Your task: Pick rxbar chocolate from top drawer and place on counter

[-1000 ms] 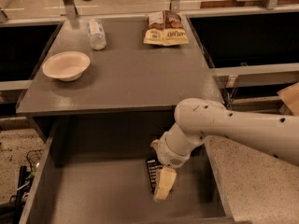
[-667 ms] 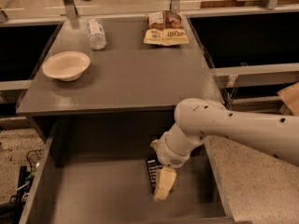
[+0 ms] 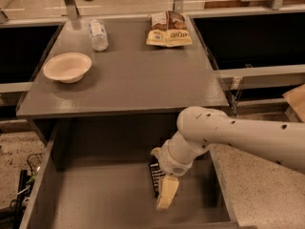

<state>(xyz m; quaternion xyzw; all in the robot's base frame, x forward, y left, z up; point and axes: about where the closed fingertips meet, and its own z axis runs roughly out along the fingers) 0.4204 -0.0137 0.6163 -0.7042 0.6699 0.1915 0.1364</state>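
Note:
The top drawer (image 3: 95,199) is pulled open below the counter (image 3: 138,75). The rxbar chocolate (image 3: 154,176), a small black wrapper with white text, lies on the drawer floor a little right of the middle. My gripper (image 3: 165,198) reaches down into the drawer from the right. It sits right at the bar's right edge and covers part of it. The white arm (image 3: 228,135) hides the bar's upper end.
On the counter stand a cream bowl (image 3: 67,67) at the left, a clear plastic bottle (image 3: 98,34) at the back and a tan-and-brown snack bag (image 3: 168,28) at the back right. Dark recessed bins (image 3: 248,37) flank the counter.
The arm and gripper have sunk very slightly lower in the drawer. The bar has stayed in place.

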